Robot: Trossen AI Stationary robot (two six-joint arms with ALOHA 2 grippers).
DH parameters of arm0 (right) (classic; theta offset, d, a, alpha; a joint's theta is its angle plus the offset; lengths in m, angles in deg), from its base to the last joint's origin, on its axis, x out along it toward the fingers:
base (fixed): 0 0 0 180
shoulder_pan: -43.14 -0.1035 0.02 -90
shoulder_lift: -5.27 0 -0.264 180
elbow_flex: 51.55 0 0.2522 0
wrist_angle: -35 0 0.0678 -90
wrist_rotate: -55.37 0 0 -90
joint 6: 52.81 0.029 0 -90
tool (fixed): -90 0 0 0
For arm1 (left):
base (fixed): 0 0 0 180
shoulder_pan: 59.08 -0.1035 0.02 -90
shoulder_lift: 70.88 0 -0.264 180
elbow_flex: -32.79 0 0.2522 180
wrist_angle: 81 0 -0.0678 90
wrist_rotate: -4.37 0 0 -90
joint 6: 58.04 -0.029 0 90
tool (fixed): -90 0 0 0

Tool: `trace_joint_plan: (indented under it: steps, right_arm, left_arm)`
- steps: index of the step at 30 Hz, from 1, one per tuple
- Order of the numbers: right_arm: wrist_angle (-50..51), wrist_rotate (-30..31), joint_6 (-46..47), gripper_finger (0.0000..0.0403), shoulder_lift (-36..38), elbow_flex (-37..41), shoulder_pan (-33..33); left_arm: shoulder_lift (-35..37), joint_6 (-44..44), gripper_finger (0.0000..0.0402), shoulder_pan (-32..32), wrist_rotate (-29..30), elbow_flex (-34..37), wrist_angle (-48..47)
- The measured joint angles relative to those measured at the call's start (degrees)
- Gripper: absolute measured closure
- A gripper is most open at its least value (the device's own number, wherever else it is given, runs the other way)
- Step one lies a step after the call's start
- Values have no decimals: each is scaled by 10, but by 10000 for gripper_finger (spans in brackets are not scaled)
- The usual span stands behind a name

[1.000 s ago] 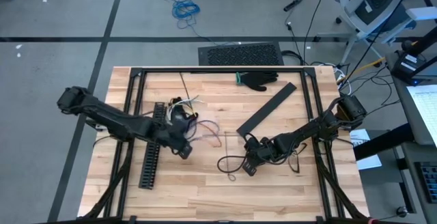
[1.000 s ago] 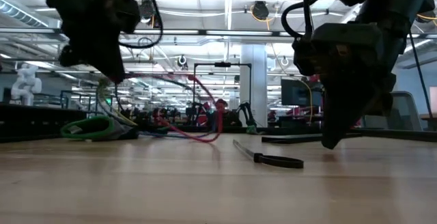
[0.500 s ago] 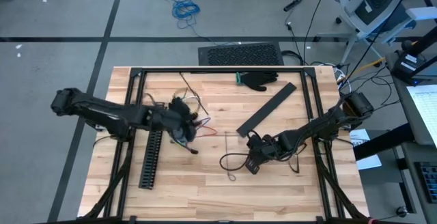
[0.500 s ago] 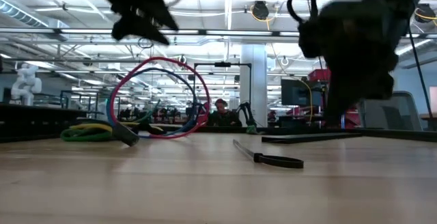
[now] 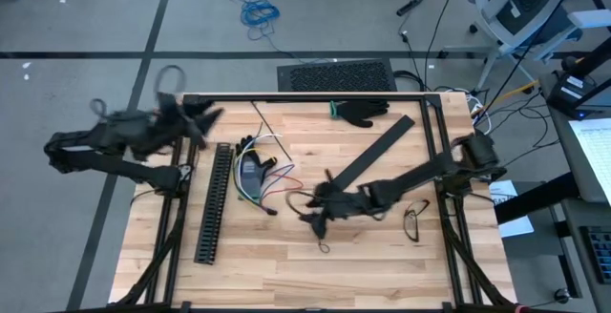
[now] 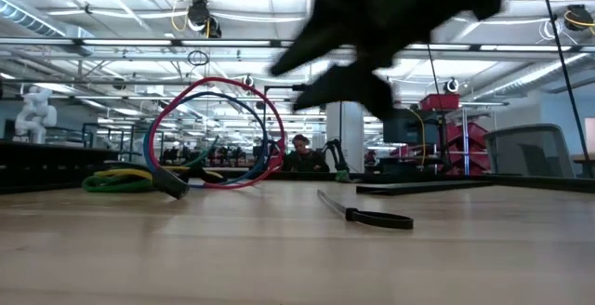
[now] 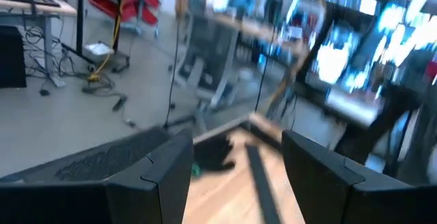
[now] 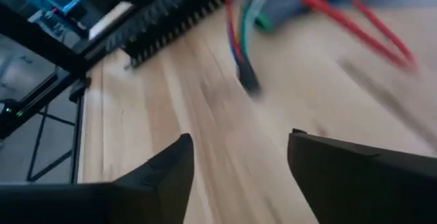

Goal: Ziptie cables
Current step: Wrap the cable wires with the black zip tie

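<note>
The cables (image 5: 256,172), thin white, red, blue and green wires, lie loose on the wood left of centre. Their red and blue loops (image 6: 218,138) stand up from the table. My left gripper (image 5: 212,120) is open and level above the table's far left corner, away from the cables and empty in its wrist view (image 7: 235,183). My right gripper (image 5: 307,213) hangs open over mid-table, just right of the cables, pointing at them (image 8: 237,173). A thin black zip tie (image 6: 370,218) lies flat on the wood.
A long black slotted channel (image 5: 213,203) lies left of the cables. A flat black strip (image 5: 374,149) lies diagonally right of centre, with a black glove (image 5: 363,113) at the far edge. A dark wire loop (image 5: 412,222) lies near the right rail. Black frame rails (image 5: 305,97) border the table.
My left gripper has let go of the cables, risen, tipped level and drawn back to the table's far left corner. The cables have dropped onto the wood, loops standing. My right gripper has opened and moved toward the table's left, toward the cables.
</note>
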Motion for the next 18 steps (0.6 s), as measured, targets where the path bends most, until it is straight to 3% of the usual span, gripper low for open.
trace_joint_plan:
  steps: [3,9,18]
  right_arm:
    - [16,-36,-65,164,-73,-97,24]
    - [176,-38,-169,163,-176,-277,49]
    - [219,-49,-194,164,-259,-367,62]
  left_arm:
    - [41,1,185,0,5,-1,-1]
    - [77,0,185,0,4,0,-2]
    - [82,-18,185,0,-6,0,-6]
